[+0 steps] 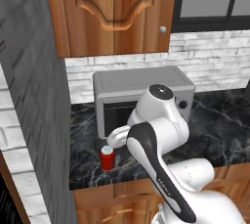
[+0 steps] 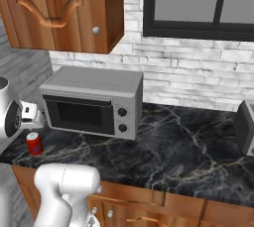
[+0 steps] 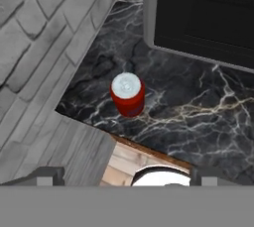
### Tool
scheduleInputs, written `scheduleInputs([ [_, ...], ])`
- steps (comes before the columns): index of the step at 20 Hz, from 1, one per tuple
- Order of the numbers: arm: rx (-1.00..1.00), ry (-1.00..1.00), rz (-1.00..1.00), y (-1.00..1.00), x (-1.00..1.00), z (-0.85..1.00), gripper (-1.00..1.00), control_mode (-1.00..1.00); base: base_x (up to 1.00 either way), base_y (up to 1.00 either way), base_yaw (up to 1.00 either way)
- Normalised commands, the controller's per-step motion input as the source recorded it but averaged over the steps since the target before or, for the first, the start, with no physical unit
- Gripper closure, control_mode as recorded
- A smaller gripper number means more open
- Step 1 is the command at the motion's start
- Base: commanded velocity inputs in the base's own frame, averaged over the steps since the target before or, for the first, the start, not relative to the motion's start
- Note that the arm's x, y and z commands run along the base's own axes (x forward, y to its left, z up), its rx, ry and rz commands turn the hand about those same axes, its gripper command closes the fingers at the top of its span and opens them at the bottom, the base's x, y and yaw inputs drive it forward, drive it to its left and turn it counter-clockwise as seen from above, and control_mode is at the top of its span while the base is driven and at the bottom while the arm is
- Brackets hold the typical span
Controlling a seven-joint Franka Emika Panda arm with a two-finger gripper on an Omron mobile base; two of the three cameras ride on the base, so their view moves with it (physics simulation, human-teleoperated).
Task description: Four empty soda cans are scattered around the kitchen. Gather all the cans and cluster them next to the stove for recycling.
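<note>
Toaster oven (image 1: 141, 98): front partly hidden behind arm.
Grey appliance (image 2: 245, 128): cut by right edge, perhaps a toaster.
Gripper (image 3: 127, 179): fingertips barely visible.
</note>
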Motion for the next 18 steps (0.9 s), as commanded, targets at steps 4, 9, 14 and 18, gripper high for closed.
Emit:
scheduleInputs([
  [4, 0.0, 0.0, 0.0, 0.17, 0.22, -0.15, -1.0, -1.0, 0.0, 0.0, 0.0],
  [9, 0.0, 0.0, 0.0, 0.08, 0.15, -0.22, -1.0, -1.0, 0.0, 0.0, 0.0],
  [14, 0.0, 0.01, 0.0, 0.08, 0.18, -0.26, -1.0, -1.0, 0.0, 0.0, 0.0],
  [18, 0.0, 0.0, 0.0, 0.11, 0.18, -0.18, -1.0, -1.0, 0.0, 0.0, 0.0],
])
